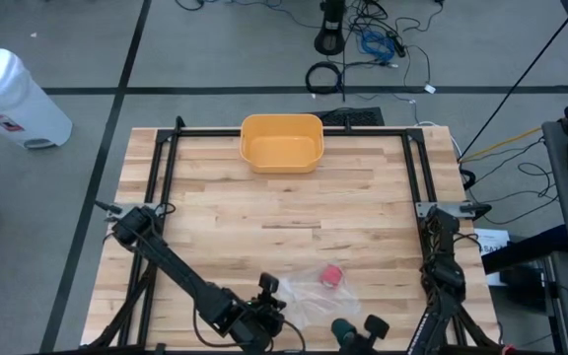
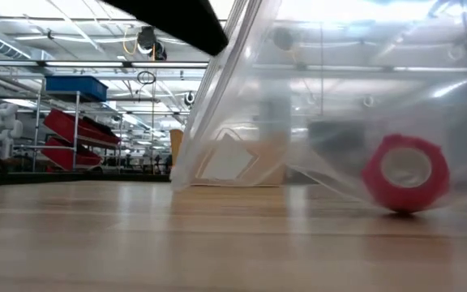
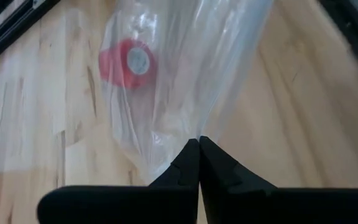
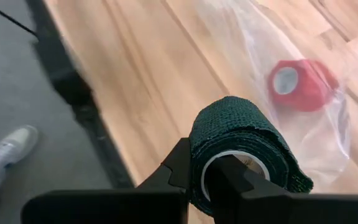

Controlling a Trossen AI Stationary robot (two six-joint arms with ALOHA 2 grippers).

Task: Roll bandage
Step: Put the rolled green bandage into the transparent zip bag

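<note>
Grey floor (image 1: 215,59) with black cables (image 1: 363,44), white bin (image 1: 13,99), red-and-blue shelving (image 2: 75,122) behind.

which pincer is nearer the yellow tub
Neither clearly: both sit at the table's near edge, opposite the yellow tub at the far edge. The left pincer, shut on the plastic bag, looks slightly nearer than the right pincer, shut on the green bandage roll.
</note>
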